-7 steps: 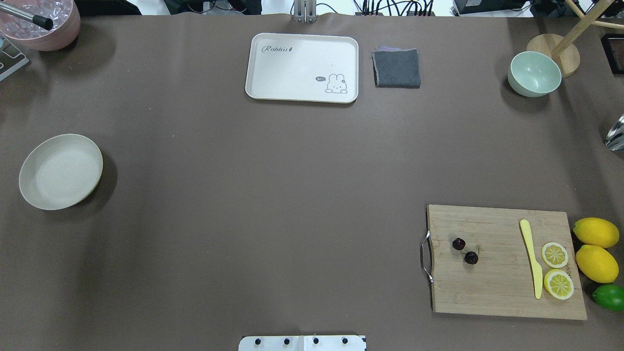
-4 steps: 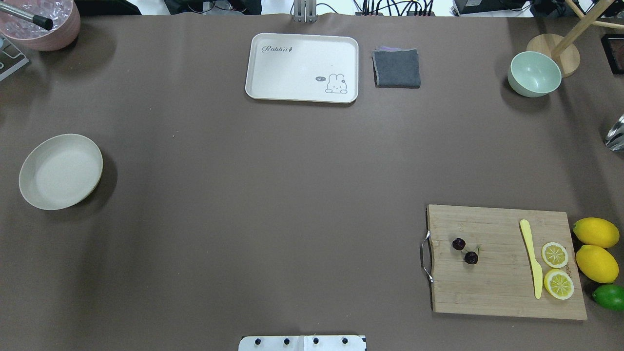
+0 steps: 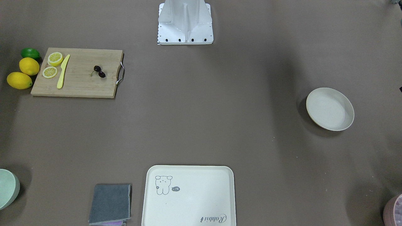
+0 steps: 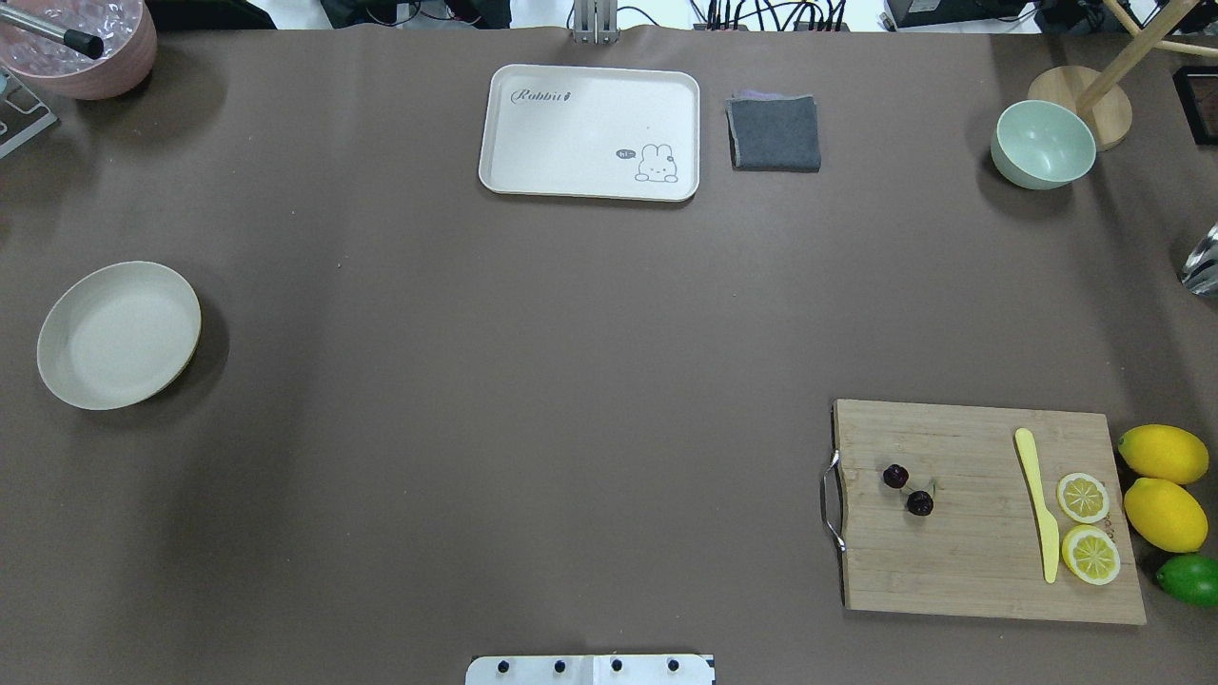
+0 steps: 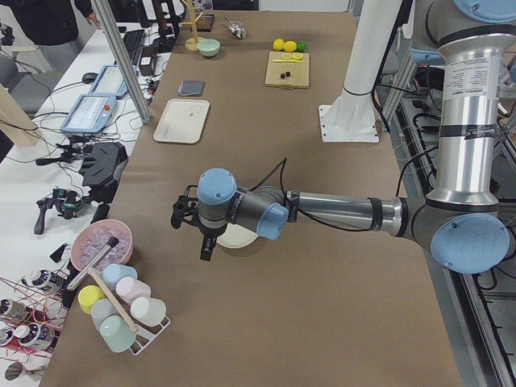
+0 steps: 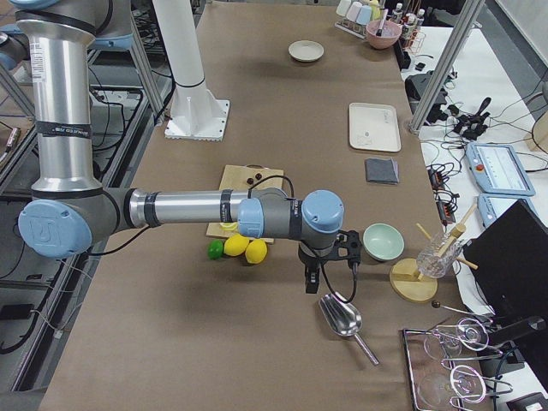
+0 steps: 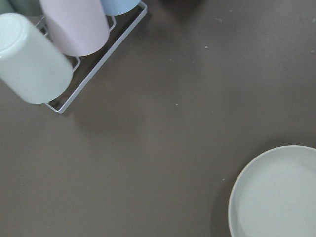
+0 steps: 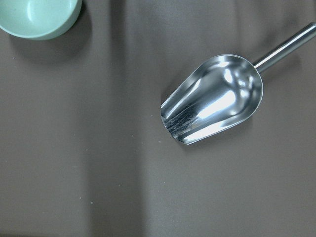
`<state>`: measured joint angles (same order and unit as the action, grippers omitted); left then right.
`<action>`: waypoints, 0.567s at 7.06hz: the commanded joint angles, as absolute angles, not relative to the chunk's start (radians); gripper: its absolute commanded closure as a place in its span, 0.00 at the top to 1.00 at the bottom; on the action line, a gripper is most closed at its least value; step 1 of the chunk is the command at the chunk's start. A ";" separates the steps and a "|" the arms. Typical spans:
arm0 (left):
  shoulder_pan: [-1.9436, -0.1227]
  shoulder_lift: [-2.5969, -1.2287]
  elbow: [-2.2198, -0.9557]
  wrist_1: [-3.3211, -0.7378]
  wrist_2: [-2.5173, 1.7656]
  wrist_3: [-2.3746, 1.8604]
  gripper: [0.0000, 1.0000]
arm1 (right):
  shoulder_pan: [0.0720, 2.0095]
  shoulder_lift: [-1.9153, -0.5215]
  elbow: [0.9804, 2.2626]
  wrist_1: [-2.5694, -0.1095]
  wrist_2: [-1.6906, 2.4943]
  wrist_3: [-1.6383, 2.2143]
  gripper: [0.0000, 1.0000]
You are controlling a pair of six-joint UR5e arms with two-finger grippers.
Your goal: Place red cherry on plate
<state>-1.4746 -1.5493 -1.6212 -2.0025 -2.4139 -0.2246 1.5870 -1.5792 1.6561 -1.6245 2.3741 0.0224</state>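
Observation:
The red cherry (image 4: 907,489), a pair of tiny dark fruits on thin stems, lies on the left part of a wooden cutting board (image 4: 980,571); it also shows in the front view (image 3: 99,71). The plate (image 4: 119,335) is round, cream-white and bare, at the table's far left; its rim shows in the left wrist view (image 7: 276,197). Neither gripper shows in the overhead view. My left gripper (image 5: 203,247) hangs over the table just beside the plate (image 5: 240,239), and my right gripper (image 6: 310,281) hangs beyond the lemons. Both are open.
On the board lie a yellow knife (image 4: 1037,502) and two lemon slices (image 4: 1085,525); two lemons (image 4: 1163,485) and a lime (image 4: 1189,578) sit beside it. Rabbit tray (image 4: 590,131), grey cloth (image 4: 775,133), green bowl (image 4: 1043,145), metal scoop (image 8: 217,98), cup rack (image 7: 59,44).

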 commanded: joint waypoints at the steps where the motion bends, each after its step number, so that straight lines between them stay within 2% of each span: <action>1: -1.450 -1.557 -1.481 -2.239 -2.460 -0.346 0.98 | 1.588 -1.575 1.657 -1.624 2.372 0.023 1.00; 3: -1.329 -1.624 -1.318 -2.382 -2.451 -0.414 0.98 | 1.589 -1.577 1.657 -1.624 2.370 0.025 1.00; 4: -1.260 -1.623 -1.309 -2.405 -2.439 -0.452 0.98 | 1.589 -1.577 1.657 -1.624 2.370 0.025 1.00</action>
<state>-1.3316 -1.6137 -1.3498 -2.3520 -2.4490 -0.4060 1.5889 -1.5767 1.6567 -1.6245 2.3703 0.0240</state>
